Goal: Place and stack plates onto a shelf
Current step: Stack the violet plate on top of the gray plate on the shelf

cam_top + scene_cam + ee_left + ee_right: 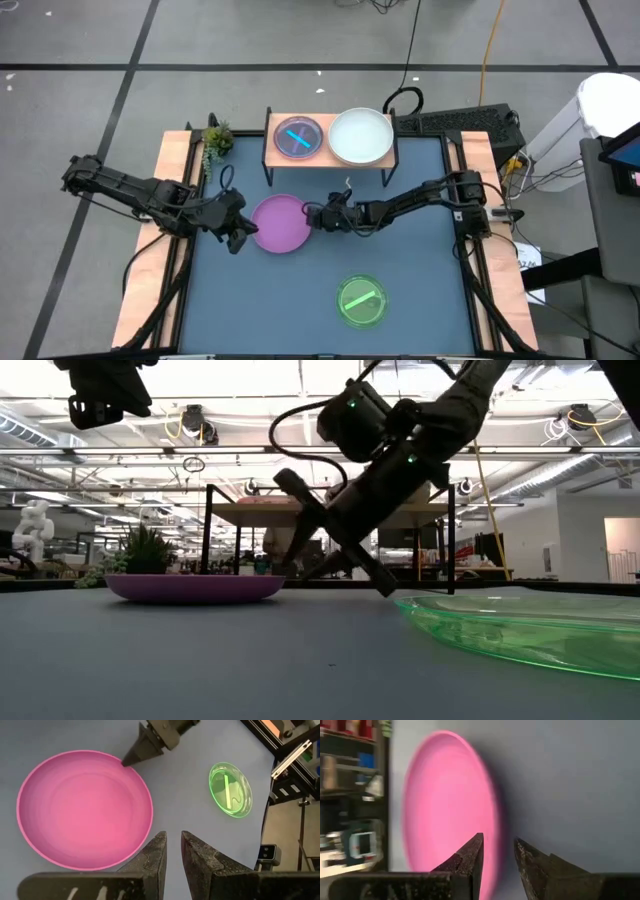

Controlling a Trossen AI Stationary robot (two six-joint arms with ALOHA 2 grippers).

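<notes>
purple plate (280,223) mid-table, before shelf (330,150) | right gripper (318,216) at its rim, fingers slightly apart, empty | left gripper (238,232) hovering high opposite, also slightly open, empty | advice: slide one finger under rim before closing

Bright, even overhead light from ceiling strips (300,452); soft shadows; blurred pink plate (451,805) in right wrist view.

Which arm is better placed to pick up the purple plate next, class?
Probably right. The right gripper is low at the purple plate, its open fingers straddling the rim. The left gripper hovers above the opposite rim, fingers nearly closed.
</notes>
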